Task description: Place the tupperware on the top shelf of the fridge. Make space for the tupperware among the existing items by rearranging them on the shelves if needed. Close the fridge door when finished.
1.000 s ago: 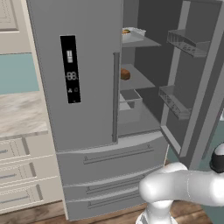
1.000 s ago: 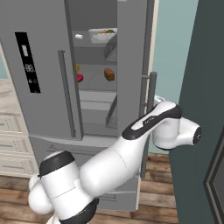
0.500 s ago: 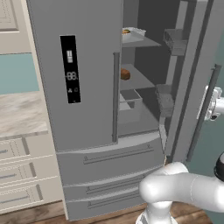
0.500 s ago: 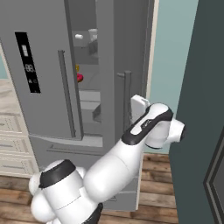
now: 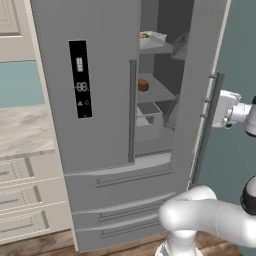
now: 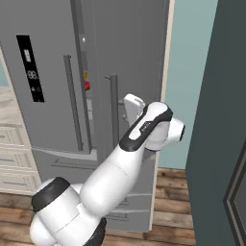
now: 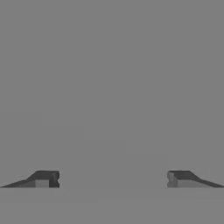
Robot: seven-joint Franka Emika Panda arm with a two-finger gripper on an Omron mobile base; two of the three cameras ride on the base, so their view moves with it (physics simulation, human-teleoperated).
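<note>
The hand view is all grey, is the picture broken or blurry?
Not broken: in the hand view the open hand faces a flat grey surface up close, with no shadow or glare. The left base view stays sharp, with the tupperware dim inside the shaded fridge.

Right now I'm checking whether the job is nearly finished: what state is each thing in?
fridge: left door shut, right door still about half open
tupperware: on the top shelf
brown loaf: on the shelf below
gripper: open, empty, facing the right door
</note>
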